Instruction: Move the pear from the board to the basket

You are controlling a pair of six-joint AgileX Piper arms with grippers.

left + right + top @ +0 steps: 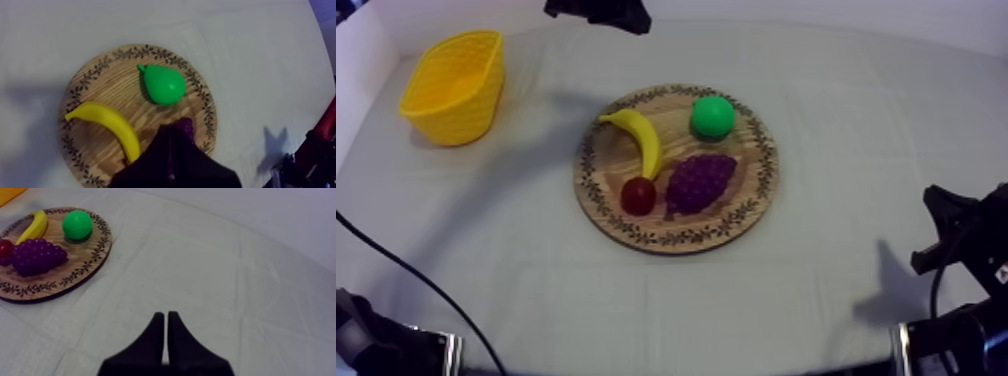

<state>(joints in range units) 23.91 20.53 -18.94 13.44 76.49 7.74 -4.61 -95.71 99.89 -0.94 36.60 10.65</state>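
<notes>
The left hand [172, 137], narrowed to a wedge, is nearer: the pear [164, 85] lies just ahead of it, stem slanting away. The right hand [166, 319], also narrow, sits well apart.

Nothing to read here: no word, number or brand on anything, only a small warning sign on the right arm. The round wooden board [751, 195] has a dark leafy ornament running round its rim, and there are no letters in it.
</notes>
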